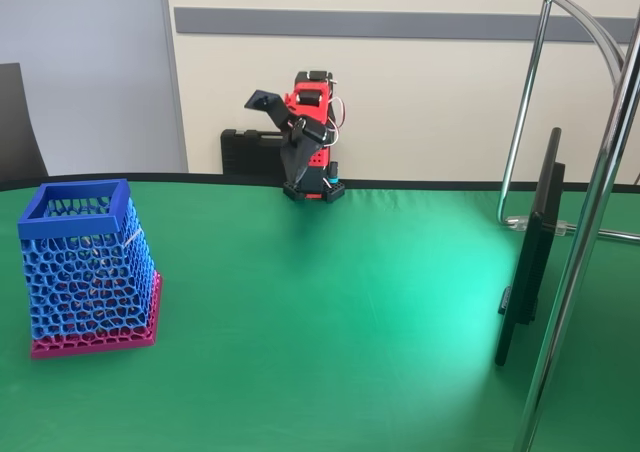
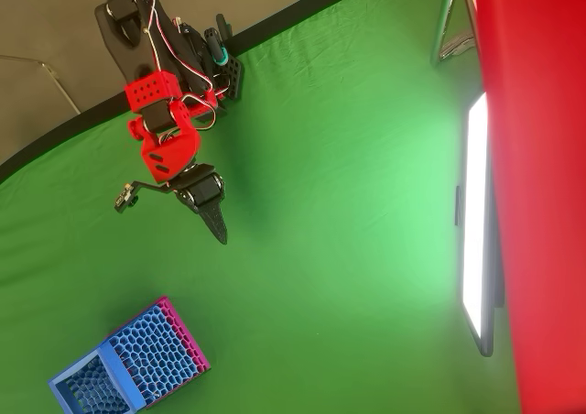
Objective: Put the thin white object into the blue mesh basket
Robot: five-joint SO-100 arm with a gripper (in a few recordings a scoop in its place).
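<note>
The blue mesh basket [image 1: 85, 262] stands upright on its magenta base at the left of the green table; in the overhead view the basket [image 2: 137, 359] is at the bottom left. A thin white streak, apparently the thin white object [image 1: 133, 237], leans at the basket's upper right corner, and I cannot tell whether it lies inside or against the mesh. The red and black arm is folded at the table's far edge. Its gripper [image 1: 297, 178] points down at the cloth, far from the basket, and looks shut and empty. From above the gripper [image 2: 221, 231] is one dark point.
A flat black screen [image 1: 530, 262] stands on edge at the right, beside chrome stand tubes [image 1: 590, 222]. A black case [image 1: 250, 152] sits behind the arm base at the wall. Green cloth [image 2: 339, 249] lies bare between arm, basket and screen.
</note>
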